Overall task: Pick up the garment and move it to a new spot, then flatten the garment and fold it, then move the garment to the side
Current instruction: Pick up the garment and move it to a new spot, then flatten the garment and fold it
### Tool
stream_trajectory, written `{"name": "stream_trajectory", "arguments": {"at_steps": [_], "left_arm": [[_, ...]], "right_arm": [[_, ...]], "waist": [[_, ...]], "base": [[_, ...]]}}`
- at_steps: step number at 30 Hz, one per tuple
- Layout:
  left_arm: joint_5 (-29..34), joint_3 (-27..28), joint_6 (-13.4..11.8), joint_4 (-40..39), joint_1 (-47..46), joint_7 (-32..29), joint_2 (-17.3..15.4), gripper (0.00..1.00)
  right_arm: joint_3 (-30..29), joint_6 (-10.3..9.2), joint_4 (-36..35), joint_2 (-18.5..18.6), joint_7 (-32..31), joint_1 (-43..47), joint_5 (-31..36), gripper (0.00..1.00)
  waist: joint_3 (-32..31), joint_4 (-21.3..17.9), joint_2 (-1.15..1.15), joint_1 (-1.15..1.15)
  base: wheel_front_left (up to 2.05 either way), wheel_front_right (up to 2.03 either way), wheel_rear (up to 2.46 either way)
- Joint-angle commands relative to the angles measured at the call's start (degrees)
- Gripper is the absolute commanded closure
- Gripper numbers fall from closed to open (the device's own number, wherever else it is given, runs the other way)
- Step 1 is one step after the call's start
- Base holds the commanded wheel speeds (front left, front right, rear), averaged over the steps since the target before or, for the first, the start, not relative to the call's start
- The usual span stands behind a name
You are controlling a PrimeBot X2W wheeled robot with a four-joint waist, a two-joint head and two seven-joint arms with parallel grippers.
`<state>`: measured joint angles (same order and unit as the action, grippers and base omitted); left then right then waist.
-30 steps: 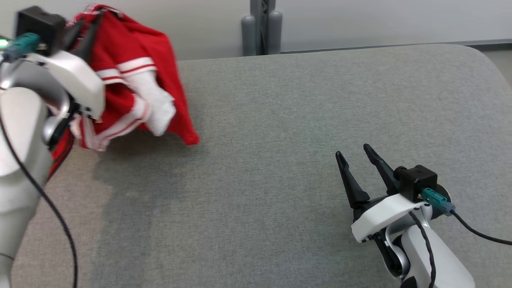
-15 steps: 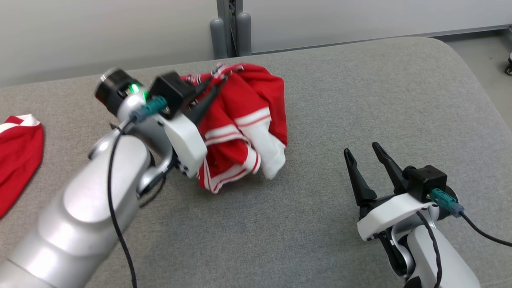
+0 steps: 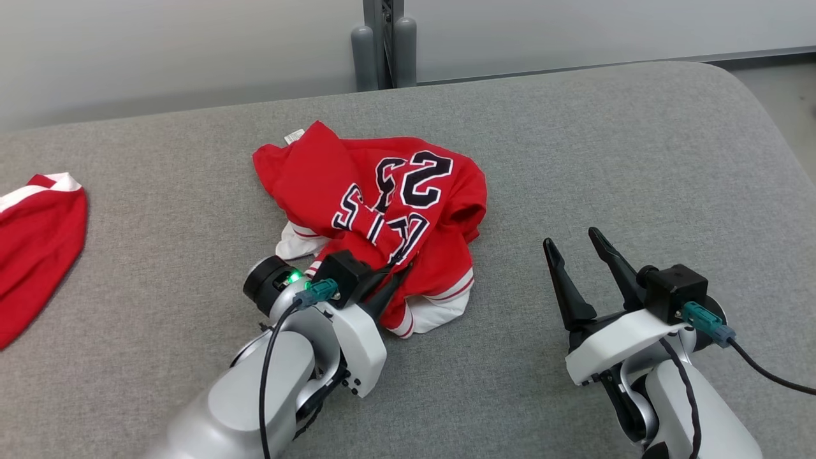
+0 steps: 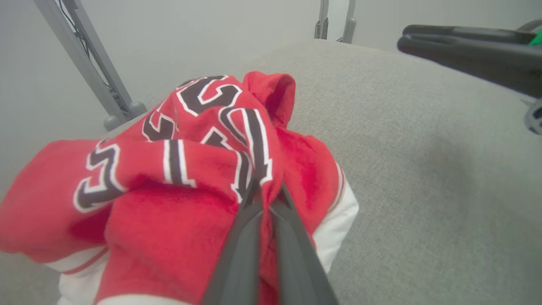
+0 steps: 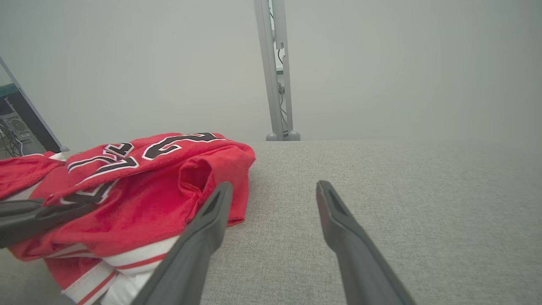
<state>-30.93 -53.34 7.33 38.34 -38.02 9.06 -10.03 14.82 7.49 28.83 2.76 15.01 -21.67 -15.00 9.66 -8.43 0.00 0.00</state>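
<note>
The left claw point(image 3: 401, 275) is clamped shut on a fold of the garment point(image 3: 395, 191), at the cloth's near edge. The garment, a crumpled red jersey with black-and-white lettering and white cuffs, is heaped at the middle of the grey surface point(image 3: 605, 146). The right claw point(image 3: 568, 237) is held with its fingers apart and empty, near the heap's right side. A second red cloth point(image 3: 35, 248) is seen well apart, at the left edge.

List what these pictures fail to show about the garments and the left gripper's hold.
- Head view: lettering on the red garment is broken by folds; the word is unreadable.
- Head view: its white label is too small to read.
- Head view: a second red cloth is cut off by the left edge.
- Left wrist view: folds wrap the left gripper; how much fabric it pinches is hidden.
</note>
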Motion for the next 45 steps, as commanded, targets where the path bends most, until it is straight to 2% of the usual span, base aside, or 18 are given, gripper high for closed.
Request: {"name": "stream_trajectory", "arguments": {"at_steps": [1, 2, 5, 10, 17, 18, 20, 21, 22, 24, 32, 40, 45], "left_arm": [[0.08, -0.17, 0.1, 0.91, -0.13, 1.62, 0.37, 0.09], [-0.05, -0.16, 0.11, 1.51, -0.35, 2.55, 0.91, 0.0], [-0.41, 0.96, 0.05, 1.84, -0.79, 4.81, 2.08, 0.0], [-0.08, 4.44, -2.05, -2.62, 0.79, 6.11, 2.39, 0.0], [2.36, 14.24, -7.27, -14.0, 7.33, 6.16, -0.56, 0.0], [2.36, 14.24, -7.27, -14.0, 7.33, 6.16, -0.56, 0.0], [3.46, 17.51, -9.25, -16.15, 9.98, 6.16, -1.71, 0.0], [4.17, 20.86, -10.65, -17.87, 13.05, 6.17, -2.16, 0.0], [4.4, 22.03, -10.91, -18.11, 14.73, 6.17, -2.31, 0.0], [4.83, 23.64, -10.36, -18.31, 16.9, 6.17, -2.51, 0.0], [7.04, 22.42, -7.23, -9.94, 18.85, 6.18, -3.56, 0.0], [7.27, 22.17, -4.57, 0.36, 15.45, 6.18, -2.06, 0.0], [7.8, 23.21, -3.94, 5.39, 13.21, 6.18, -1.12, 0.0]], "right_arm": [[-0.14, 0.01, 0.06, 0.27, 0.29, 0.15, -0.02, 0.0], [-0.16, 0.01, 0.08, 0.25, 0.29, 0.16, -0.02, 0.0], [-0.43, 0.01, 0.07, 0.25, 0.28, 0.39, -0.08, 0.0], [-1.25, 0.01, -0.28, 0.25, 0.23, 1.1, -0.29, 0.0], [-1.93, 0.01, -1.72, 0.26, 0.19, 1.75, -0.55, 0.0], [-1.93, 0.01, -1.72, 0.26, 0.19, 1.75, -0.55, 0.0], [-1.78, 0.01, -2.01, 0.27, 0.19, 2.12, -0.6, 0.0], [-1.81, 0.01, -2.22, 0.27, 0.19, 2.25, -0.66, 0.0], [-2.01, 0.01, -2.27, 0.28, 0.19, 2.4, -0.68, 0.0], [-2.12, 0.01, -2.22, 0.25, 0.19, 2.75, -0.64, 0.0], [-1.43, 0.01, -1.77, 0.25, 0.2, 2.9, -0.62, 0.0], [-0.43, 0.01, -1.36, 0.26, 0.2, 2.1, -1.11, 0.0], [-0.02, 0.01, -1.29, 0.28, 0.19, 1.82, -1.08, 0.0]], "waist": [[-0.1, 0.32, 0.0, 0.0], [-0.14, 0.47, 0.0, 0.0], [-0.38, 0.88, 0.0, 0.0], [-0.72, 1.71, 0.0, 0.0], [-0.59, 2.37, 0.0, 0.0], [-0.59, 2.37, 0.0, 0.0], [-0.86, 2.24, 0.0, 0.0], [-1.25, 1.98, 0.0, 0.0], [-1.49, 1.89, 0.0, 0.0], [-1.88, 1.75, 0.0, 0.0], [-2.56, 0.92, 0.0, 0.0], [-1.94, -1.65, 0.0, 0.0], [-1.62, -3.62, 0.0, 0.0]], "base": [[0.0, 0.0, 0.0], [0.0, 0.0, 0.0], [0.0, 0.0, 0.0], [0.0, 0.0, 0.0], [0.0, 0.0, 0.0], [0.0, 0.0, 0.0], [0.0, 0.0, 0.0], [0.0, 0.0, 0.0], [0.0, 0.0, 0.0], [0.0, 0.0, 0.0], [0.0, 0.0, 0.0], [0.0, 0.0, 0.0], [0.0, 0.0, 0.0]]}}
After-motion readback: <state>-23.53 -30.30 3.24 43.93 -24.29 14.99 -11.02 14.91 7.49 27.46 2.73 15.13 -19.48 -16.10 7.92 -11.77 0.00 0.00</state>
